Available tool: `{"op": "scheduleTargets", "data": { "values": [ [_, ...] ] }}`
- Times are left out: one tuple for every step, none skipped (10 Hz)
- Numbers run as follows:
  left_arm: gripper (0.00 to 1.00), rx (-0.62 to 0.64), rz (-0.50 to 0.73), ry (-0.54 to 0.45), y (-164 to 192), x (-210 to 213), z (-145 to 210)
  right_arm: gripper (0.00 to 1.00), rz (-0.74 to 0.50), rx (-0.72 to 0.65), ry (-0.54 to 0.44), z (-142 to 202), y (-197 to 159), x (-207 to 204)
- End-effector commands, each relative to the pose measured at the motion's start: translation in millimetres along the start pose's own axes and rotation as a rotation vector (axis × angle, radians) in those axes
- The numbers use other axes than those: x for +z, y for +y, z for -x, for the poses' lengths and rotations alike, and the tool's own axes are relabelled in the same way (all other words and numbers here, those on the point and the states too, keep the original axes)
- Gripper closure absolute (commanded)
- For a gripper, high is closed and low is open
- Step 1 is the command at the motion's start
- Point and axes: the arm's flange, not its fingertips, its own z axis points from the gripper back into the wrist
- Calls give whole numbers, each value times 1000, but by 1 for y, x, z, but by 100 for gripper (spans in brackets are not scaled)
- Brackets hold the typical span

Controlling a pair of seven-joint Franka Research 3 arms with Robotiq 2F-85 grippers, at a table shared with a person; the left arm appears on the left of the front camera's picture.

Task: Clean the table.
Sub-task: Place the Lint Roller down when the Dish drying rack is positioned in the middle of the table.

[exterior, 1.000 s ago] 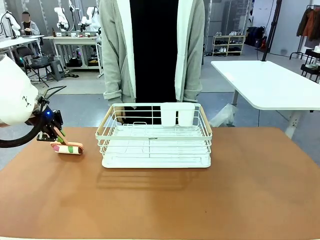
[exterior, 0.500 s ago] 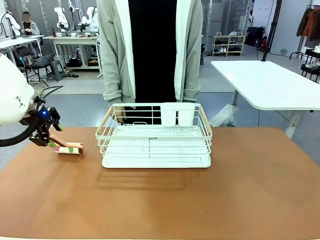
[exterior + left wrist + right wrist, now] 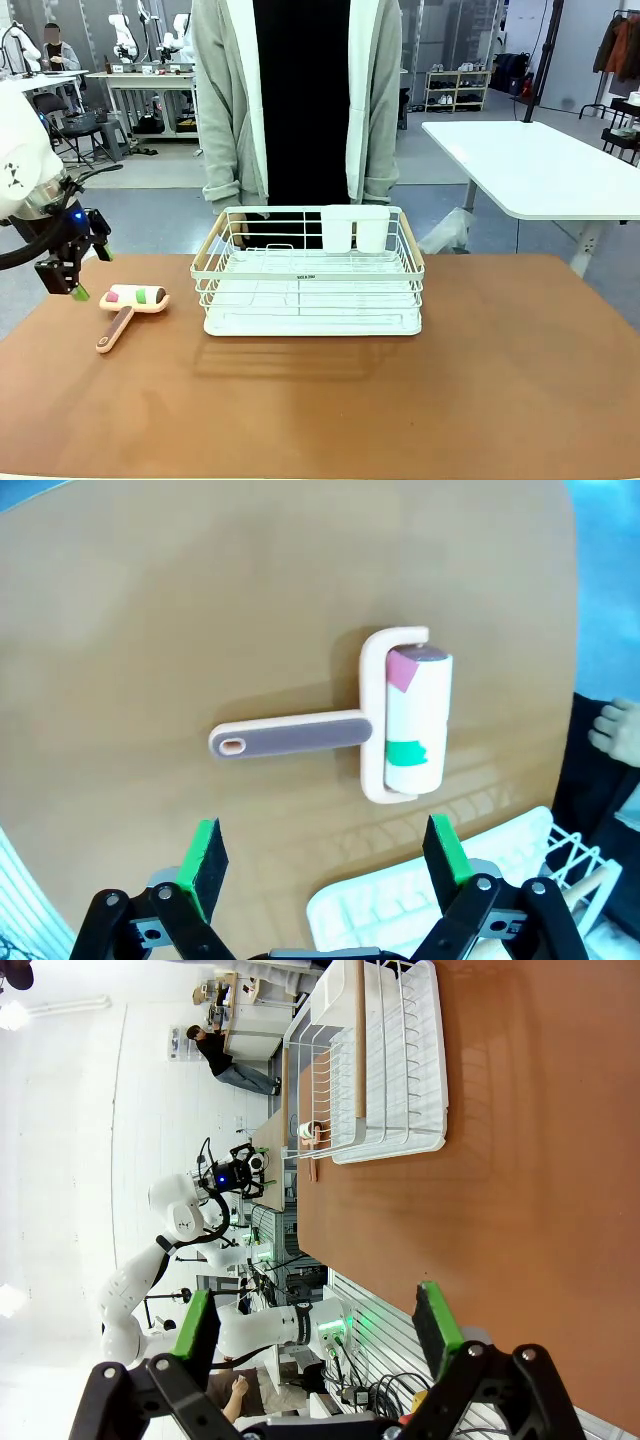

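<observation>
Front view: the counter point(image 3: 330, 400) spans the foreground. A lint roller point(image 3: 128, 305) lies flat near its left edge, apart from the released left hand point(image 3: 82, 270). White dish rack point(image 3: 310, 270) stands centre-far. Right hand point(image 3: 318, 1340) released.

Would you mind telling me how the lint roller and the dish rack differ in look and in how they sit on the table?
The lint roller is small, pink and lies flat; the dish rack is far larger, white wire and stands upright. The lint roller lies near the table's left edge; the dish rack sits mid-table by the person. Both rest on the table, untouched.
</observation>
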Motion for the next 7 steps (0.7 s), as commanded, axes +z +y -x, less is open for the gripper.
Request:
{"op": "scheduleTargets", "data": {
  "values": [
    [0,38,-32,5,-6,13,2,0,-13,3,-8,1,3,-1],
    [0,56,-32,1,-8,11,1,0,-13,3,-8,1,3,-1],
    [0,4,-15,3,-1,5,1,0,-13,3,-8,1,3,-1],
    [0,4,-15,3,-1,5,1,0,-13,3,-8,1,3,-1],
    [0,4,-15,3,-1,5,1,0,-13,3,-8,1,3,-1],
    [0,4,-15,3,-1,5,1,0,-13,3,-8,1,3,-1],
    [0,4,-15,3,-1,5,1,0,-13,3,-8,1,3,-1]
  ]
}}
